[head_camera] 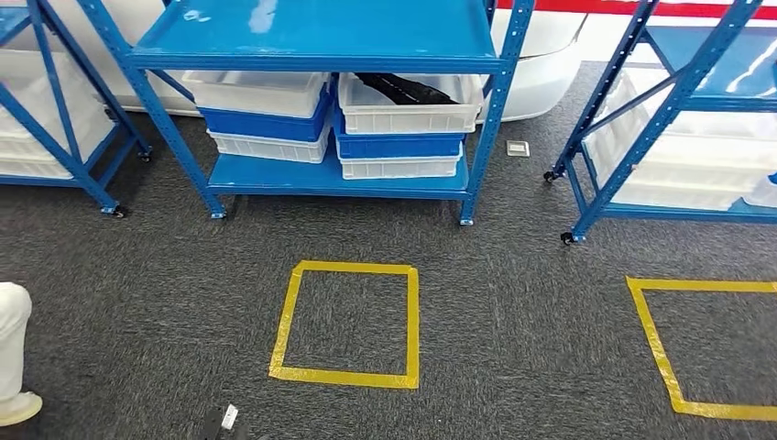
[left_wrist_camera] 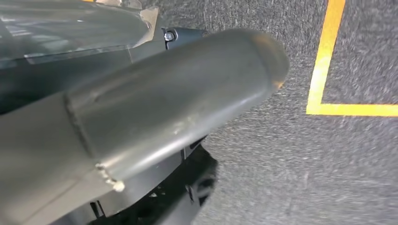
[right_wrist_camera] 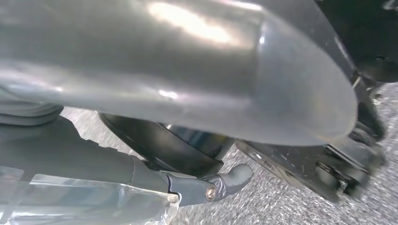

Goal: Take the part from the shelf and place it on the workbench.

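Two stacks of white and blue bins (head_camera: 268,119) sat on lower shelf (head_camera: 339,174) of blue rack ahead of us. Dark part (head_camera: 408,89) lay in top white bin (head_camera: 410,105) of right stack, toward shelf's right end, under upper shelf's front edge. Yellow tape square (head_camera: 346,323) marked grey carpet before rack. Our left hand (left_wrist_camera: 155,108) and right hand (right_wrist_camera: 197,75) hung over carpet; thick thumbs blocked fingers, so we could not tell either hand's spread or hold.
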You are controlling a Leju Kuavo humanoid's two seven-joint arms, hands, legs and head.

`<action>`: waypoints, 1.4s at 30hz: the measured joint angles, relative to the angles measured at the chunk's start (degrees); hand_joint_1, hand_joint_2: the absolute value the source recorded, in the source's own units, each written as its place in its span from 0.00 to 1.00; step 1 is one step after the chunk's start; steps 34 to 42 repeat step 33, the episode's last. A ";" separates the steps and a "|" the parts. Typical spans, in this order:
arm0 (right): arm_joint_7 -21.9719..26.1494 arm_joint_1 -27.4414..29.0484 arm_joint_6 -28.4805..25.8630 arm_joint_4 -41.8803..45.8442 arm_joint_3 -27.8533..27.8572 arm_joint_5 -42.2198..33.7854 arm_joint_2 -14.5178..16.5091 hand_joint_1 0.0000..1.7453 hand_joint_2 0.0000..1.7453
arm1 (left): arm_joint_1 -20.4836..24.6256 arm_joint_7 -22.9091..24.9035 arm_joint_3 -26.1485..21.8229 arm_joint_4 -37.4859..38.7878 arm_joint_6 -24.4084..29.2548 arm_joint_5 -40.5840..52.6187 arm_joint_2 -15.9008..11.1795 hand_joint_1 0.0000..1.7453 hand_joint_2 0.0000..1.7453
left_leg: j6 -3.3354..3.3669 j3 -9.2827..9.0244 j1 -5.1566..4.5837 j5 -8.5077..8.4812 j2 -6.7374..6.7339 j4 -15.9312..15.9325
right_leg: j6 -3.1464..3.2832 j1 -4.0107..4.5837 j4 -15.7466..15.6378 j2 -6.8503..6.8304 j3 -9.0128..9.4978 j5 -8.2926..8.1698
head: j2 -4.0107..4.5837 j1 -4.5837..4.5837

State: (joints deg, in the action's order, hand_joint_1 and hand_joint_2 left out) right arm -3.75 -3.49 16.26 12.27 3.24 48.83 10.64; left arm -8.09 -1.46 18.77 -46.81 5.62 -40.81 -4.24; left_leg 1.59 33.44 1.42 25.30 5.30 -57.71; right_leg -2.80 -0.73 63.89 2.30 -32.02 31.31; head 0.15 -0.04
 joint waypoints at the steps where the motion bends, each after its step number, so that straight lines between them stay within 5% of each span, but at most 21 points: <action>1: -0.13 0.04 0.01 -0.02 -0.05 0.04 0.05 0.00 0.00 | 0.09 -0.17 0.38 0.02 0.14 -0.53 -0.19 0.00 0.00 | -0.41 0.27 0.00 0.07 0.85 -0.38 | -0.19 -0.32 -2.98 1.36 1.17 -0.99 | 0.00 0.02; 3: -0.26 -0.01 0.03 -0.05 -0.21 0.10 0.19 0.00 0.00 | 0.18 -0.57 1.16 0.03 0.64 -1.68 -0.77 0.00 0.00 | -1.19 0.92 -0.01 -0.01 2.21 -0.77 | 0.38 -0.43 -5.31 2.88 2.13 -1.38 | 0.00 -0.01; 5: -0.38 -0.09 0.04 -0.04 -0.33 0.13 0.31 0.00 0.00 | 0.04 -1.01 2.13 0.03 1.41 -3.02 -1.33 0.00 0.00 | -1.75 1.31 0.23 -0.26 2.81 -0.76 | 1.33 -0.26 -5.38 1.61 2.47 -1.61 | 0.00 -0.14; 7: -0.44 0.00 0.05 -0.03 -0.37 0.11 0.36 0.00 0.00 | -0.03 -1.35 3.15 0.02 2.06 -4.15 -1.84 0.00 0.00 | -2.14 2.31 0.11 0.81 -0.23 -2.76 | 1.95 -0.25 -5.47 0.26 2.69 -1.77 | 0.00 -0.36; 9: -0.44 0.19 0.05 -0.03 -0.38 0.01 0.33 0.00 0.00 | 0.24 -1.69 4.07 -0.02 2.40 -4.99 -2.32 0.00 0.00 | -2.35 5.36 -0.14 4.02 -4.21 -9.07 | 2.53 0.05 -5.51 -1.18 2.71 -1.67 | 0.00 -0.60; 11: -0.42 0.31 0.05 -0.03 -0.38 -0.19 0.30 0.00 0.00 | 0.41 -2.10 4.92 -0.03 2.67 -5.66 -2.67 0.00 0.00 | -2.33 8.78 -0.14 6.59 -5.16 -15.91 | 2.98 0.46 -5.50 -2.45 2.68 -1.50 | 0.00 -0.62; 12: -0.42 0.32 0.05 -0.03 -0.38 -0.30 0.29 0.00 0.00 | 0.36 -2.29 5.32 -0.03 2.78 -5.91 -2.78 0.00 0.00 | -2.17 9.32 -0.15 6.50 -5.20 -17.04 | 3.10 0.61 -5.50 -2.89 2.70 -1.42 | 0.00 -0.65; 15: -0.36 0.32 0.04 -0.03 -0.38 -0.65 0.33 0.00 0.00 | 0.33 -2.84 6.33 -0.03 2.87 -6.41 -3.28 0.00 0.00 | -0.79 5.01 -0.57 1.97 -5.50 -8.95 | 3.34 1.01 -5.52 -3.46 3.01 -1.23 | 0.00 -0.62; 17: -0.27 0.33 0.04 -0.02 -0.37 -0.85 0.37 0.00 0.00 | 0.60 -3.10 6.90 -0.03 2.75 -6.65 -3.62 0.00 0.00 | 0.19 2.05 -1.16 0.42 -6.14 -3.21 | 3.28 1.34 -5.53 -3.57 2.99 -1.09 | 0.00 -0.60; 22: 0.27 0.50 -0.03 0.03 -0.24 -1.17 0.21 0.00 0.00 | 1.10 -3.42 8.25 -0.01 2.15 -7.18 -4.14 0.00 0.00 | 0.96 0.39 -1.07 0.11 -5.92 -0.15 | 2.41 1.65 -5.05 -3.43 2.73 -0.30 | 0.00 -0.49; 27: 0.88 -0.03 -0.07 0.04 -0.20 -1.58 0.10 0.00 0.00 | 1.99 -3.46 9.35 0.04 2.09 -7.24 -4.02 0.00 0.00 | 1.29 -0.38 -0.77 -0.08 -5.13 0.75 | 1.74 1.58 8.93 -2.25 -4.96 4.13 | 0.00 -0.24; 28: 0.96 -0.07 -0.11 0.03 -0.19 -1.70 0.06 0.00 0.00 | 2.11 -3.47 9.62 0.08 2.09 -7.25 -3.97 0.00 0.00 | 1.18 -0.49 -0.74 0.03 -4.82 0.72 | 1.12 1.42 8.77 -2.25 -5.18 3.33 | 0.00 -0.24; 31: 1.01 0.27 -0.28 0.01 -0.09 -1.96 -0.12 0.00 0.00 | 2.62 -3.52 10.24 0.28 2.11 -7.25 -3.76 0.00 0.00 | 0.44 -0.70 -0.74 0.59 -3.92 0.15 | -0.69 0.54 -1.43 -2.07 -1.29 -1.92 | 0.00 -0.13; 33: 1.04 0.46 -0.33 0.01 -0.01 -2.01 -0.15 0.00 0.00 | 2.90 -3.55 10.41 0.40 2.14 -7.25 -3.76 0.00 0.00 | -0.07 -0.49 -0.92 0.99 -3.63 -0.38 | -0.40 0.30 -5.32 -1.80 0.23 -3.26 | 0.00 -0.08; 42: 1.04 0.46 -0.33 0.01 -0.01 -2.01 -0.15 0.00 0.00 | 2.90 -3.55 10.41 0.40 2.14 -7.25 -3.76 0.00 0.00 | -0.07 -0.49 -0.92 0.99 -3.63 -0.38 | -0.40 0.30 -5.32 -1.80 0.23 -3.26 | 0.00 -0.08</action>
